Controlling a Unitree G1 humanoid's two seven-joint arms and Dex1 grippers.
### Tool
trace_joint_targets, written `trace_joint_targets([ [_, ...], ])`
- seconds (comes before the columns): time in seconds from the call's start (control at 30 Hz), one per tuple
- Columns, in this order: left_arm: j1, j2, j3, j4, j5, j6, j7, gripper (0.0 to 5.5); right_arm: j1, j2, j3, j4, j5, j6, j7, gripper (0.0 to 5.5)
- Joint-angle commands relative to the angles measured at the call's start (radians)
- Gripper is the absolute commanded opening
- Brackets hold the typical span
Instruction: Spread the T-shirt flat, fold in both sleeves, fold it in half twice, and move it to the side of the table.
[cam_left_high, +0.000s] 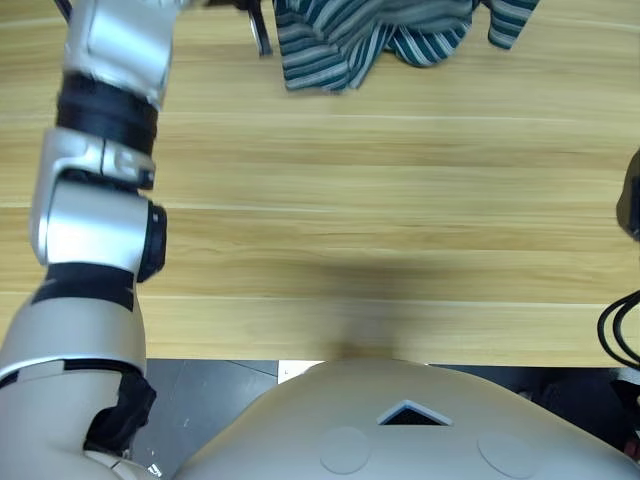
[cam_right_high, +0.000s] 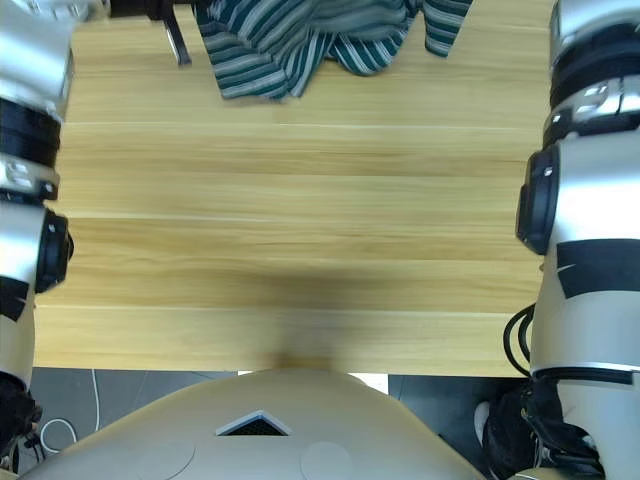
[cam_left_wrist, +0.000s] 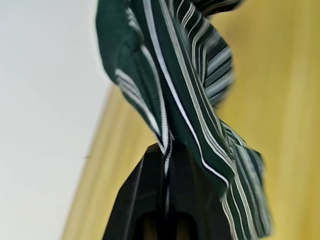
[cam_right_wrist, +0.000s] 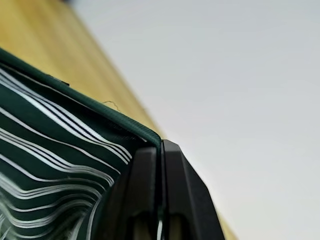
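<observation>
The T-shirt (cam_left_high: 370, 40) is dark green with thin white stripes and hangs bunched over the far part of the wooden table (cam_left_high: 380, 220). My left gripper (cam_left_wrist: 166, 150) is shut on an edge of the T-shirt (cam_left_wrist: 170, 85), pinching the cloth between its black fingers. A dark bracket of my left gripper shows just left of the bunched cloth. My right gripper (cam_right_wrist: 161, 150) is shut on a hemmed edge of the T-shirt (cam_right_wrist: 55, 160), short of the table's far edge. Both arms stretch toward the far side of the table.
Bare wood runs from the shirt down to the near edge (cam_right_high: 300, 372). Black cables (cam_left_high: 620, 330) hang at the table's right near corner. A white cable (cam_right_high: 55, 430) lies on the dark floor below the near edge.
</observation>
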Motion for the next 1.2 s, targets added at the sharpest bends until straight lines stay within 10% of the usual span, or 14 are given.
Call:
trace_joint_targets([
  [0.03, 0.681, 0.291, -0.037, -0.775, -0.132, 0.085, -0.142, 0.0, 0.554, -0.134, -0.017, -0.631, 0.315, 0.113, 0.425, 0.06],
  [0.37, 0.92, 0.385, 0.203, -0.931, -0.118, 0.147, -0.099, 0.0, 0.963, -0.323, -0.138, -1.121, 0.613, 0.552, 0.707, 0.06],
  [0.93, 1.24, 0.374, 0.115, -1.072, 0.014, 0.09, -0.035, 0.0, 1.311, -0.265, -0.018, -1.379, 0.452, 0.492, 0.6, 0.06],
  [1.2, 1.224, 0.371, 0.156, -1.069, -0.054, 0.117, -0.057, 1.5, 1.322, -0.291, -0.029, -1.389, 0.542, 0.595, 0.642, 1.37],
])
